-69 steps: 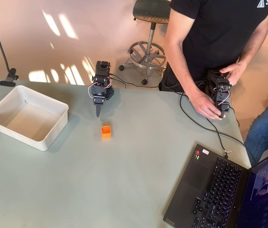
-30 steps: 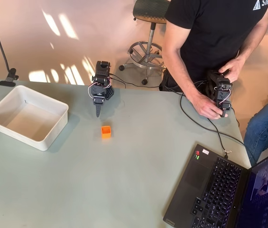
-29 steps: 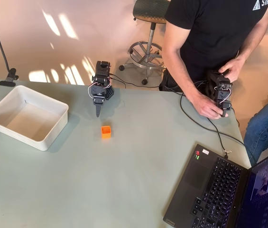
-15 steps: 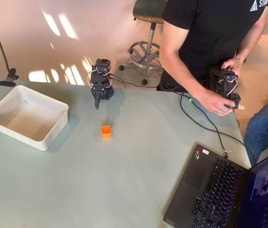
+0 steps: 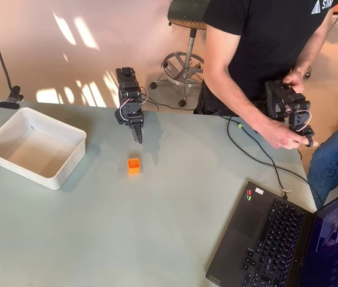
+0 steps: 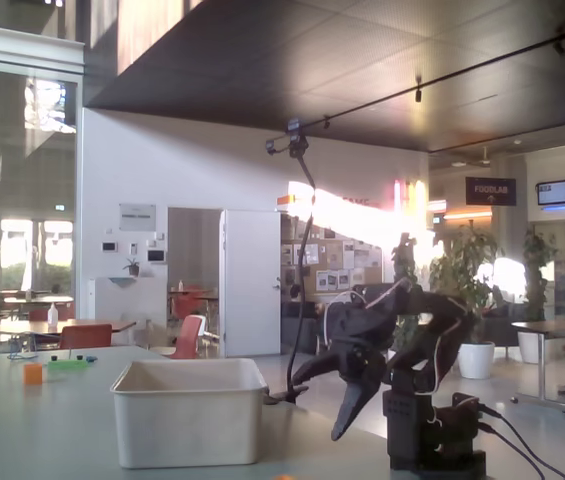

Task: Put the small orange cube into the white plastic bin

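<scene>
Small orange cube [image 5: 133, 165], hollow top

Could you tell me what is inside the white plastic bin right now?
In the overhead view the white plastic bin holds nothing; its bare floor shows. The small orange cube sits outside on the table. In the fixed view the bin's wall hides its inside.

A large public hall, like a campus or office building's café area: high dark ceiling [image 6: 362, 60], glass front [image 6: 17, 200], red chairs [image 6: 190, 335] at café tables, potted plants [image 6: 462, 290], a hanging "FOODLAB" sign [image 6: 490, 191]; a laptop [image 5: 276, 239] sits on the pale tabletop [image 5: 127, 227]
</scene>
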Available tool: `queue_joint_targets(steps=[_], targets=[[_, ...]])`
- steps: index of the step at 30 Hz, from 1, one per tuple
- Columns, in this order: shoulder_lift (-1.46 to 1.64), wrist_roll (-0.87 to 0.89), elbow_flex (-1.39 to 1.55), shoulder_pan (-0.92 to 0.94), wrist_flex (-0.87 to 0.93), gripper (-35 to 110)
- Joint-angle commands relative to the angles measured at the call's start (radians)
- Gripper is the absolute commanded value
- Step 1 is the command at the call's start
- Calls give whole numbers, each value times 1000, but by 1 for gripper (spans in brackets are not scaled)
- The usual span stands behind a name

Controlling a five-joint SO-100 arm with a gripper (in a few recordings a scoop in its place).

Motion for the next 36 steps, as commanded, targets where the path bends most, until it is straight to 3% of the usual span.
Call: queue_joint_targets(steps=[1, 13, 30, 36], targets=[[-123, 2, -100, 3, -9, 71], [-502, 2, -209, 8, -133, 71], [-689, -12, -224, 147, -190, 71], [-750, -11, -219, 137, -314, 71]])
